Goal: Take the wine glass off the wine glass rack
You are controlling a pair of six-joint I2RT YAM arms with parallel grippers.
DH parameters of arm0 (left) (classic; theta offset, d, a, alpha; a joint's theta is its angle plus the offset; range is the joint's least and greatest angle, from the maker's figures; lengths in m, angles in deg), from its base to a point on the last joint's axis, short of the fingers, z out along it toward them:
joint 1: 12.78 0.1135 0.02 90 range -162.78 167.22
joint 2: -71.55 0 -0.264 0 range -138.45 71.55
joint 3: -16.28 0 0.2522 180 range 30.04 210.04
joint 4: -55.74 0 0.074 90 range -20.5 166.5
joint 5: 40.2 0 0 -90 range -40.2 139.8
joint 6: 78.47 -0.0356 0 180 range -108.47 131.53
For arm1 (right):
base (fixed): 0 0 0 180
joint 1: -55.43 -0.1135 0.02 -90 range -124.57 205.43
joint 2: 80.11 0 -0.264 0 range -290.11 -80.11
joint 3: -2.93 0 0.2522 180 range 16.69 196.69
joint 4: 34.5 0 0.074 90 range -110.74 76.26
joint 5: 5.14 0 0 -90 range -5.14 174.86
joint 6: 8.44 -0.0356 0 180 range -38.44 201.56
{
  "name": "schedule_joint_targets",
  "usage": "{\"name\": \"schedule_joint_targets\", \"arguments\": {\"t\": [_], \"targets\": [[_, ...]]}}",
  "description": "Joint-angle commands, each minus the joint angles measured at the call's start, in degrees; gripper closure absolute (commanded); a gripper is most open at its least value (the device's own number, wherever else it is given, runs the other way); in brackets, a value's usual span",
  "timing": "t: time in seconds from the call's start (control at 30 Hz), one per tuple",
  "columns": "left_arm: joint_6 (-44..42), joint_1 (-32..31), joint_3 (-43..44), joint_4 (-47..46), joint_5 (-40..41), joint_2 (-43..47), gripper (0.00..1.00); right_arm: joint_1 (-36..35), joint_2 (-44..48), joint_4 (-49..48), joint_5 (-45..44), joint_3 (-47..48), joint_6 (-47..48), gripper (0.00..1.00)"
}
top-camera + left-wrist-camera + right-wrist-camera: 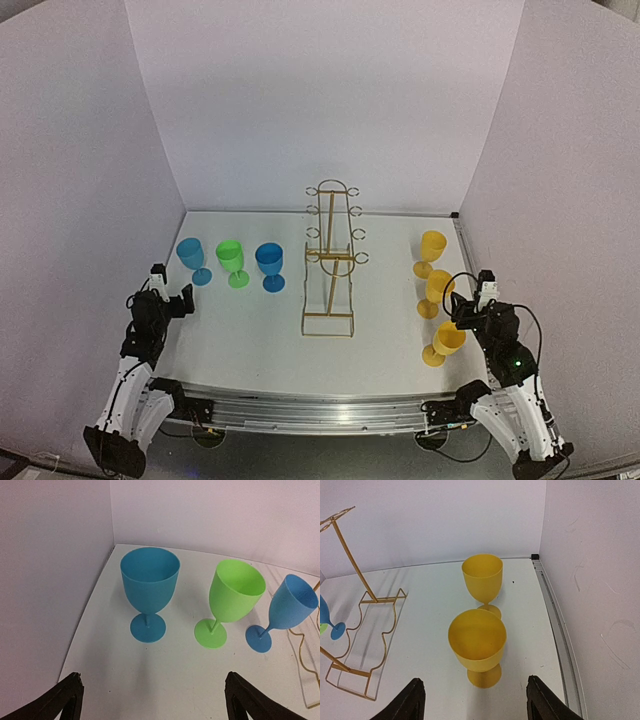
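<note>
Both jaws gape wide, empty. The bare rack (pixel 331 240) stands upright, ahead-left of the right jaws, ahead-right of the left; right looks nearer, yellow glasses (pixel 477 640) just ahead of it.

Bright, even, soft light here, faintly lilac on the walls. The thin gold wire rack (pixel 353 560) throws pale shadow lines across the white tabletop (pixel 435 605). Focus is crisp, with no glare, and the wrist views bow at the edges.

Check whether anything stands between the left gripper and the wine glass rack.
Yes: the green glass and the darker blue glass stand roughly between the left gripper and the wine glass rack.
</note>
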Motion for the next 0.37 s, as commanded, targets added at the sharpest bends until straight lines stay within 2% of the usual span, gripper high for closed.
{"name": "schedule_joint_targets", "arguments": {"t": [0.0,0.13,0.33], "targets": [[-3.55,3.49,-7.28,-11.82,-6.07,5.37,0.02,0.13,2.38,-5.44,-0.65,-5.99,0.43,0.36],[-0.22,5.81,-9.51,-11.63,-6.82,7.38,0.05,0.14,6.26,-6.85,-1.4,-8.81,0.93,0.35],[0.22,6.41,-10.46,-10.36,-6.47,7.82,0.11,0.13,8.8,-7.18,-2.24,-10.42,1.67,0.34]]}}
